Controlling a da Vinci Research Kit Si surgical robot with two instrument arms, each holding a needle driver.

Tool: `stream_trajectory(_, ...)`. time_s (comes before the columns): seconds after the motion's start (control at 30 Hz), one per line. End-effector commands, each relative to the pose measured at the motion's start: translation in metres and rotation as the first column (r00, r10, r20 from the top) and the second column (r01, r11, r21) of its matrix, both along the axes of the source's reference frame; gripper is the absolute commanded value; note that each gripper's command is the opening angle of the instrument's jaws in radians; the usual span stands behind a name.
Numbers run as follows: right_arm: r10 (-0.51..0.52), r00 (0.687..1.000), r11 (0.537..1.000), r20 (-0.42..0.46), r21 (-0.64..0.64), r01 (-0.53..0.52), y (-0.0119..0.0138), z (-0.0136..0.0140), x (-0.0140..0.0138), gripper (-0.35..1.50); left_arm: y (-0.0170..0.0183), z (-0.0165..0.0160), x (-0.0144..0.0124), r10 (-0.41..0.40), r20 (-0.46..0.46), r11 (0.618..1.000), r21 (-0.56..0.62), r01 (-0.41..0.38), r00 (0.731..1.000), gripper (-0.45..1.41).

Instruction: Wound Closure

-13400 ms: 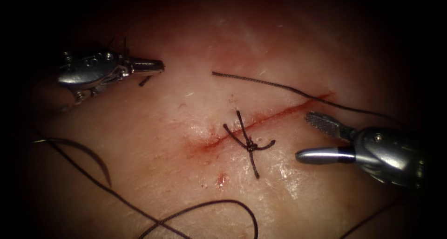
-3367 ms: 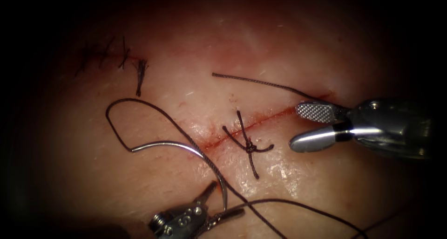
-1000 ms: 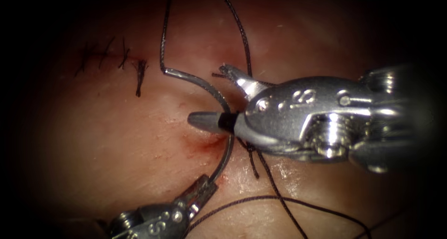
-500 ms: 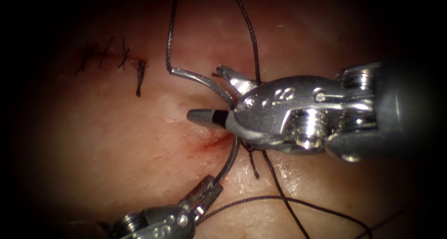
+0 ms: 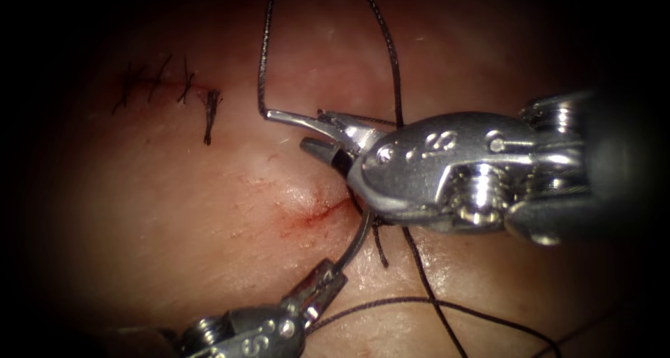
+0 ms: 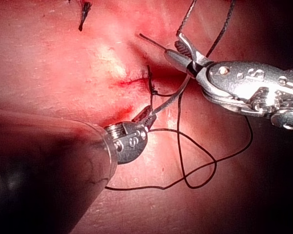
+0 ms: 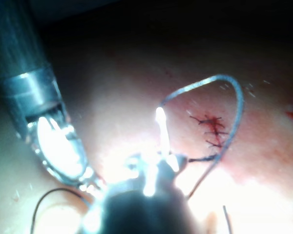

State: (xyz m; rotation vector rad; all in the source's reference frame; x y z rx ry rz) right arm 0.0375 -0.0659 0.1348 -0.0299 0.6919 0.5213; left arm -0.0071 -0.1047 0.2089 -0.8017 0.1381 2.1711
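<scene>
Endoscope view gives us the curved steel needle (image 5: 357,236) arching free above the pale tissue's (image 5: 174,211) red cut (image 5: 314,211). The left needle driver (image 5: 333,271) clamps one end, and the right needle driver's (image 5: 314,129) jaws stand narrowly parted near the dark-thread (image 5: 264,51) end. We judge this a handover, which calls for the right to close firmly before the left releases.

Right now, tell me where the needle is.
In the endoscope view the needle arcs over the cut's left end, above the tissue, with the left pincer shut on its lower end and the right pincer at its swaged, thread-bearing end.
</scene>
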Motion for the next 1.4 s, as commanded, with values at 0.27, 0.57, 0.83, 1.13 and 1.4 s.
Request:
stream_trajectory(0.27, -0.017, 1.000, 1.000, -0.025, -0.009, 0.017, -0.0005, 0.0000, 0.0002, -0.35, -0.0009, 0.0002, -0.0004, -0.014, 0.005, 1.000, -0.005, 0.014, 1.000, 0.26)
stream_trajectory(0.57, -0.047, 0.995, 0.997, -0.084, -0.068, 0.041, 0.0018, -0.0007, -0.0058, -0.35, 0.0005, -0.0010, 0.0003, -0.073, 0.333, 0.989, 0.146, 0.025, 0.940, 1.25)
stream_trajectory(0.83, -0.080, 0.991, 0.993, -0.109, -0.091, 0.070, 0.0044, 0.0015, -0.0161, -0.35, 0.0015, -0.0018, 0.0017, -0.040, 0.454, 0.985, 0.168, -0.042, 0.890, 1.25)
stream_trajectory(1.13, -0.128, 0.956, 0.991, -0.265, -0.058, 0.117, 0.0060, 0.0035, -0.0206, -0.35, 0.0041, -0.0002, 0.0006, 0.002, 0.498, 0.977, 0.182, -0.107, 0.867, 1.16)
stream_trajectory(1.4, -0.169, 0.854, 0.972, -0.492, 0.060, 0.226, 0.0057, 0.0042, -0.0199, -0.35, 0.0113, -0.0023, -0.0006, 0.041, 0.562, 0.949, 0.237, -0.208, 0.826, 1.15)
